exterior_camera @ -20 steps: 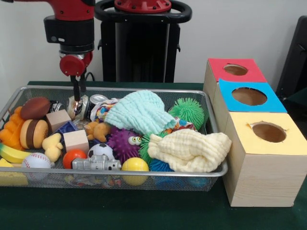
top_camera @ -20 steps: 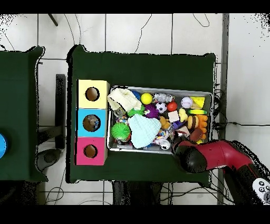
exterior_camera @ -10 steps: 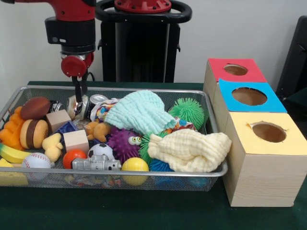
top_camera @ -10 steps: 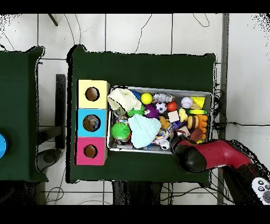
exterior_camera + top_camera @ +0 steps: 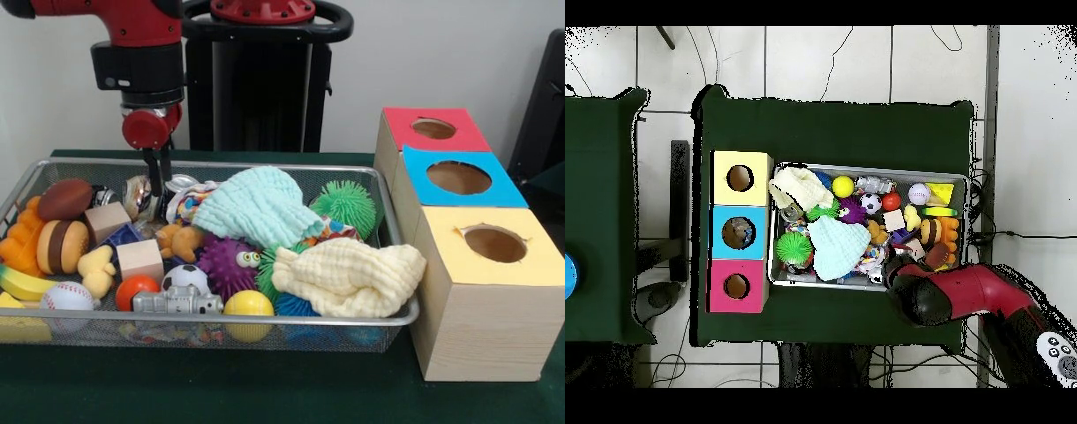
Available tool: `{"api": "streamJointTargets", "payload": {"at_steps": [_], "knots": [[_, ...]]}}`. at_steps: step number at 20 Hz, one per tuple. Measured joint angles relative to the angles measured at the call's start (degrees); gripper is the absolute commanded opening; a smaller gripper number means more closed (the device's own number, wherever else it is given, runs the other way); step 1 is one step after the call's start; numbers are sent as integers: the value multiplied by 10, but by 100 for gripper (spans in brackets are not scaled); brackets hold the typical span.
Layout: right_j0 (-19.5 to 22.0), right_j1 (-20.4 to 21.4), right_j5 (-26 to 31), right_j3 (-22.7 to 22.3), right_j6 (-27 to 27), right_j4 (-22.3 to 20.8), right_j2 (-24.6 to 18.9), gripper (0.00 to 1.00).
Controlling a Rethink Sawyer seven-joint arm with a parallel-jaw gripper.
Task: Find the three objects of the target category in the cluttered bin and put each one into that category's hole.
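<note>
So the claw (image 5: 161, 181) is hanging at the back left of the wire bin (image 5: 265, 331), its dark fingers close together and pointing straight down. The tips sit between two shiny cans (image 5: 136, 195) at the back wall, but I honestly can't tell if it's gripping anything or just squeezed narrow.

Right around it: a brown toy football (image 5: 64, 199), a wooden block (image 5: 107, 221) and a little orange teddy (image 5: 179, 240). Further out there's a toy burger (image 5: 62, 246), a second wooden block (image 5: 140, 260), a purple spiky ball with eyes (image 5: 228, 264), a soccer ball (image 5: 185, 278), a yellow ball (image 5: 248, 306), a baseball (image 5: 67, 297) and a banana (image 5: 25, 285). A mint green cloth (image 5: 256, 208) is heaped in the middle, with a cream cloth (image 5: 349, 278) in front and a green spiky ball (image 5: 345, 205) behind.

To the right of the bin on the green bench (image 5: 265, 389) stand three boxes with holes on top: red (image 5: 433, 129), blue (image 5: 457, 177) and yellow (image 5: 494, 243).
</note>
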State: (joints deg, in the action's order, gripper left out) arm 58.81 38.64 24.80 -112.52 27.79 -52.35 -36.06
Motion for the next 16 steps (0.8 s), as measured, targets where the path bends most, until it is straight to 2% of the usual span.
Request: {"api": "streamJointTargets", "payload": {"at_steps": [7,16], "knots": [[-1,-9,-11,0,0,-2,0,100],[0,-16,-17,4,0,-24,-1,100]]}}
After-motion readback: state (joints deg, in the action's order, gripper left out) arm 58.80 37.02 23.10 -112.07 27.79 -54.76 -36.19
